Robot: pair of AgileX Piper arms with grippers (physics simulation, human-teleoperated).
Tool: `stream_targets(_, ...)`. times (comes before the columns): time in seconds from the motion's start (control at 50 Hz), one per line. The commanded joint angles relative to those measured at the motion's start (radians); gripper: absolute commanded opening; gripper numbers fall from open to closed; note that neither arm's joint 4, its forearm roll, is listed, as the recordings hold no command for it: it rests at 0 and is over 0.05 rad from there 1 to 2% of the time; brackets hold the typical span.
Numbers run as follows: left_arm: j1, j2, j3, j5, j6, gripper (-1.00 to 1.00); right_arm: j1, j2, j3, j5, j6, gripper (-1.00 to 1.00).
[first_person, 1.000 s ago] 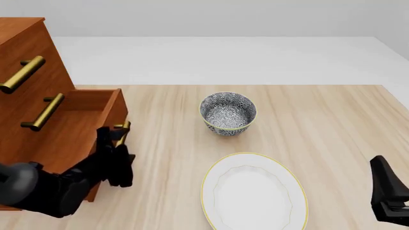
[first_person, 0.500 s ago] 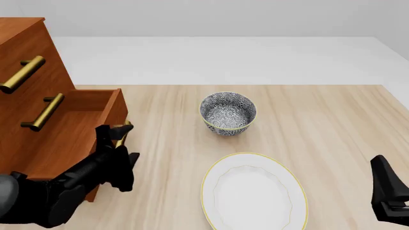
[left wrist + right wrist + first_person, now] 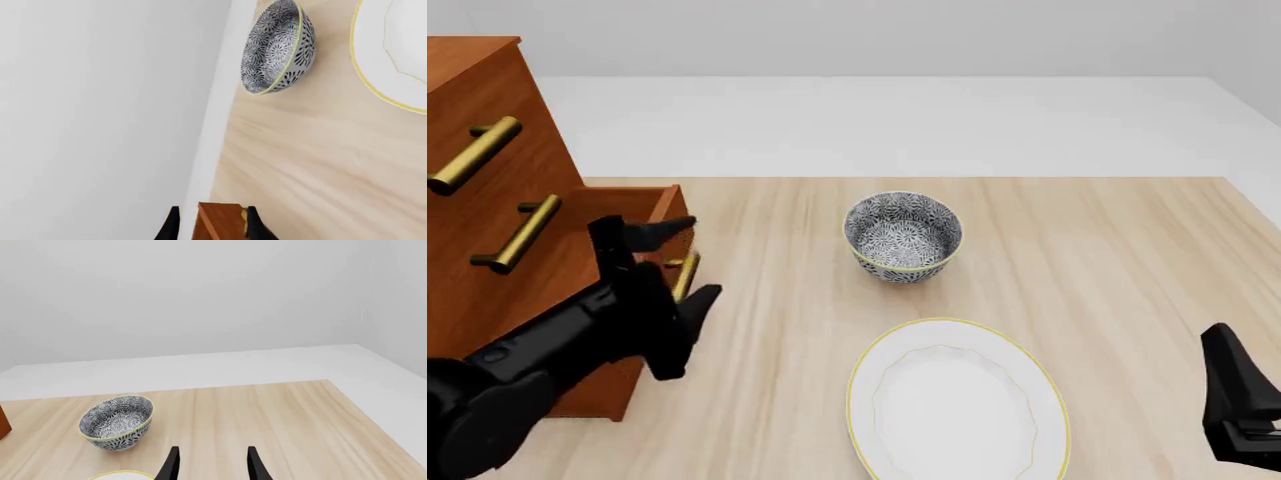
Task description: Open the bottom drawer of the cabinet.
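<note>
With the bottom drawer (image 3: 627, 240) partly out, the left gripper (image 3: 661, 262), fingers spread and gripping nothing beside its brass handle (image 3: 683, 276), could keep drawing away and leave the drawer where it stands, while the right gripper (image 3: 211, 465) hangs apart, also spread.

Reddish-brown cabinet (image 3: 487, 120), black-and-white patterned bowl (image 3: 904, 237).
</note>
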Motion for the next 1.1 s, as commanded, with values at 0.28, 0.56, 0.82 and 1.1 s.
stream_targets(0.28,0.002,-0.303,-0.333,0.621,-0.419,1.0,0.002,0.0,0.004,-0.005,0.0,1.0)
stream_targets(0.56,0.096,-0.302,-0.571,0.95,-0.803,1.0,0.002,0.0,0.003,-0.005,-0.001,1.0)
stream_targets(0.82,0.179,-0.272,-0.628,1.068,-1.189,1.0,0.002,0.0,0.006,-0.006,0.002,1.0)
stream_targets(1.1,0.239,-0.206,-0.561,1.05,-1.358,1.0,0.002,0.0,-0.001,0.0,0.005,1.0)
